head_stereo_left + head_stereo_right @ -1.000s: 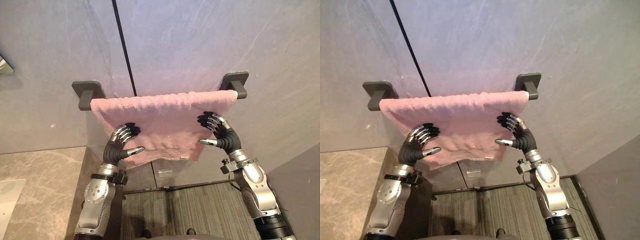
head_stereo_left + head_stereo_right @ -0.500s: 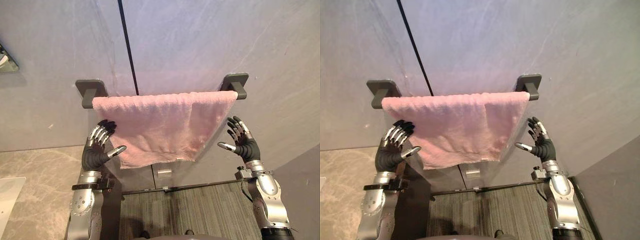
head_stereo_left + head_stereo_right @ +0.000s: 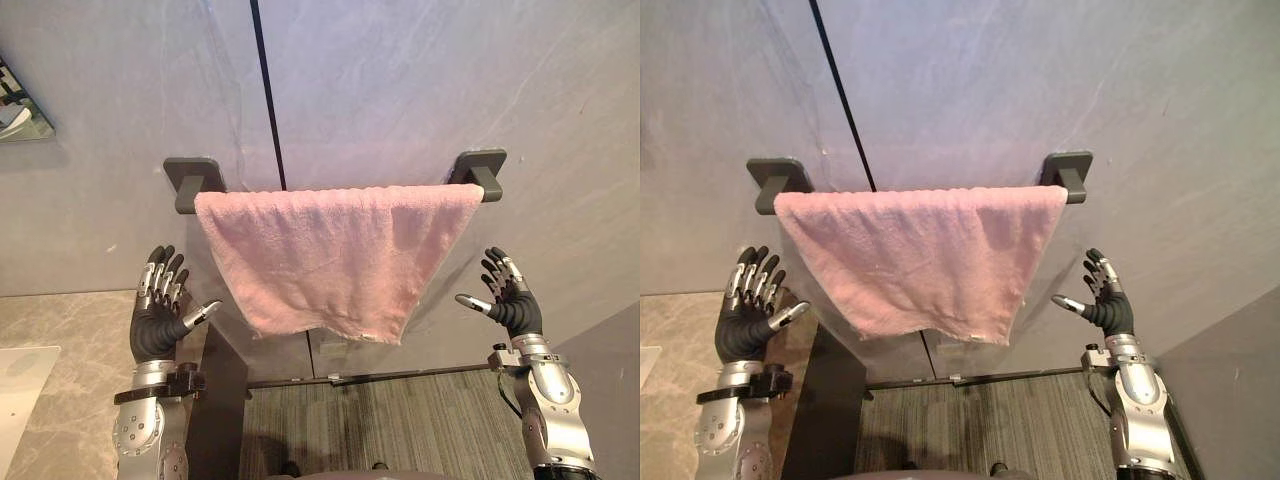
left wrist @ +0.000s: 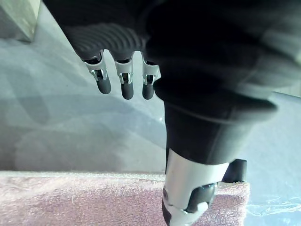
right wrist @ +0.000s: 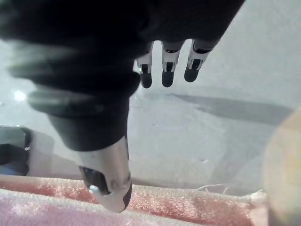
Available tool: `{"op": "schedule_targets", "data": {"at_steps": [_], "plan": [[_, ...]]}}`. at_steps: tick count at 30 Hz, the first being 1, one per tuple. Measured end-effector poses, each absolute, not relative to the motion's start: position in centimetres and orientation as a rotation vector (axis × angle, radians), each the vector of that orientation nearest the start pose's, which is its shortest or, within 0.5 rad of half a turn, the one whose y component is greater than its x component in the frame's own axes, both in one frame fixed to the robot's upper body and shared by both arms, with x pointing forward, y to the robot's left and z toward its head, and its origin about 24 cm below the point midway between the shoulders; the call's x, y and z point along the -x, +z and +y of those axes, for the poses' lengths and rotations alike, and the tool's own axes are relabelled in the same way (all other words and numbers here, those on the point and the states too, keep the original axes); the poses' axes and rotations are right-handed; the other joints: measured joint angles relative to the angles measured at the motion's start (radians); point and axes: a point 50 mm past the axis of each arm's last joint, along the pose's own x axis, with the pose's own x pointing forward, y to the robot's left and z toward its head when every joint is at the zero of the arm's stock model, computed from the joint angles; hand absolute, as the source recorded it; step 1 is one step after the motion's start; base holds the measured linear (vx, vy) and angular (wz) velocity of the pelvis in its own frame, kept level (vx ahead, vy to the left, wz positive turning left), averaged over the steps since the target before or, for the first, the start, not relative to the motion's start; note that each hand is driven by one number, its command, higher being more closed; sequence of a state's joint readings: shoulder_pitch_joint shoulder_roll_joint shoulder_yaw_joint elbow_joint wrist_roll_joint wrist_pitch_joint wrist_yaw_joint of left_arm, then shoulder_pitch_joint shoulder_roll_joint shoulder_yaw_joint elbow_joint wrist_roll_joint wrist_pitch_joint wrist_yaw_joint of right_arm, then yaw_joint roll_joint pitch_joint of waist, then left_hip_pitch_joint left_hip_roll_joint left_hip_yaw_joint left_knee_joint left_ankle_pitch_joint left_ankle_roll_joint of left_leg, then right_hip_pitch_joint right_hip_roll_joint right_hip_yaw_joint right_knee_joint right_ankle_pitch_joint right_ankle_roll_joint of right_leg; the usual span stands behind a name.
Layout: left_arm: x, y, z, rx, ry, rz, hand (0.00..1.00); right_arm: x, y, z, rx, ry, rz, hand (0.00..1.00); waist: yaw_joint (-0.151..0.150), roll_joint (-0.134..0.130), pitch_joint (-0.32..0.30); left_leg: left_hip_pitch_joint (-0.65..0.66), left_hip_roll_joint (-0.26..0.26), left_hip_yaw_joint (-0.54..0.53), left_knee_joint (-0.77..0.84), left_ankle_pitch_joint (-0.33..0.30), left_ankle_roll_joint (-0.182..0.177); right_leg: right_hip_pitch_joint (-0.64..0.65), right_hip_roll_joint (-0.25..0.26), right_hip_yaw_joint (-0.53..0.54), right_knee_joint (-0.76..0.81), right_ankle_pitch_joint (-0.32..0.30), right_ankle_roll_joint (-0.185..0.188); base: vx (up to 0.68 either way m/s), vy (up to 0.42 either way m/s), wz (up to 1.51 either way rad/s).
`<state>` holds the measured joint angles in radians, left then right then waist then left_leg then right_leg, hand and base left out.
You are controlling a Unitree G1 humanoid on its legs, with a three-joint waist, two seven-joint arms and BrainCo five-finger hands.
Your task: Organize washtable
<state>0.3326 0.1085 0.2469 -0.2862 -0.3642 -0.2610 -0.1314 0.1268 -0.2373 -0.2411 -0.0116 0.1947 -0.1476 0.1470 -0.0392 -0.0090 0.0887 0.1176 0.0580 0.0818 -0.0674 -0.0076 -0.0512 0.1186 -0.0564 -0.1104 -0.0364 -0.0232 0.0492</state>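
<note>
- The grey wall (image 3: 400,90) carries everything here; a stone counter (image 3: 70,340) sits low on the robot's left
- The pink towel (image 3: 330,250), the thing being tidied, hangs draped over the rail, spanning nearly from bracket to bracket; its bottom edge hangs uneven and the cloth narrows toward the bottom
- The rail's two dark brackets (image 3: 195,180) hold it to the wall; the bar itself is hidden under the cloth
- The left hand (image 3: 155,325) is raised beside the towel's left edge, fingers spread, holding nothing; the right hand (image 3: 515,310) mirrors it past the right edge, fingers likewise splayed, clear of the cloth
- The hanging looks nearly finished; any last smoothing should probably be flat palms stroking downward evenly on both sides; a one-sided tug could drag the towel off the rail
</note>
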Motion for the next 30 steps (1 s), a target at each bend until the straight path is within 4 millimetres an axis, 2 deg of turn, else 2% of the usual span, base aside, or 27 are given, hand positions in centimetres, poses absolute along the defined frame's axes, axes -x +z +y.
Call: {"op": "schedule_targets", "data": {"at_steps": [5,9,11,13,16,20,25,30], "plan": [[-17.4,6.4,23.8,0.128,0.194,-0.247,0.00,-21.5,3.7,-25.6,0.097,-0.132,-0.014,0.00,0.000,0.001,0.000,0.000,-0.002,-0.003,0.000,0.000,0.000,0.000,-0.002,-0.003,0.004,-0.004,0.001,-0.01,-0.003,0.01],[-17.1,4.2,24.1,0.137,0.214,-0.151,0.00,-20.5,2.4,-26.4,0.130,-0.162,0.055,0.00,-0.004,0.001,0.000,0.002,-0.005,-0.014,0.000,0.000,0.000,-0.002,-0.008,-0.014,0.021,-0.018,0.003,-0.02,-0.007,0.08],[-16.8,2.6,24.2,0.125,0.216,-0.074,0.00,-20.2,1.2,-26.6,0.144,-0.165,0.109,0.00,-0.004,0.001,-0.001,0.002,-0.006,-0.015,0.000,0.000,0.000,-0.002,-0.008,-0.017,0.021,-0.018,0.004,-0.01,-0.002,0.02],[-16.3,0.1,24.2,0.112,0.217,0.049,0.00,-19.3,-0.9,-26.8,0.166,-0.163,0.214,0.00,-0.002,0.001,-0.001,0.001,-0.006,-0.015,0.000,0.000,0.000,-0.002,-0.008,-0.018,0.021,-0.018,0.004,0.00,0.000,0.00],[-15.6,-2.3,23.9,0.082,0.196,0.177,0.00,-18.1,-3.0,-26.2,0.192,-0.126,0.321,0.00,-0.003,0.003,-0.001,0.001,-0.006,-0.015,0.001,0.000,0.000,-0.002,-0.008,-0.019,0.021,-0.018,0.004,-0.01,-0.003,0.00],[-14.9,-4.2,23.4,0.062,0.170,0.277,0.00,-16.8,-5.1,-25.5,0.213,-0.083,0.424,0.00,-0.003,0.006,-0.002,0.002,-0.006,-0.011,0.003,0.000,0.000,-0.005,-0.008,-0.016,0.022,-0.018,0.004,-0.04,-0.007,-0.03],[-13.2,-7.4,22.7,0.004,0.136,0.459,0.00,-14.7,-8.0,-25.2,0.283,-0.034,0.590,0.00,-0.005,0.023,-0.011,-0.001,-0.005,0.003,0.003,-0.001,0.000,-0.020,-0.008,0.001,0.032,-0.018,0.004,-0.03,-0.002,-0.09],[-10.9,-10.0,22.9,-0.059,0.136,0.623,0.00,-12.2,-10.8,-25.1,0.355,0.019,0.770,0.00,-0.005,0.025,-0.012,-0.001,-0.003,0.005,0.003,-0.001,0.000,-0.023,-0.006,0.002,0.031,-0.018,0.004,0.00,0.000,0.00]]}}
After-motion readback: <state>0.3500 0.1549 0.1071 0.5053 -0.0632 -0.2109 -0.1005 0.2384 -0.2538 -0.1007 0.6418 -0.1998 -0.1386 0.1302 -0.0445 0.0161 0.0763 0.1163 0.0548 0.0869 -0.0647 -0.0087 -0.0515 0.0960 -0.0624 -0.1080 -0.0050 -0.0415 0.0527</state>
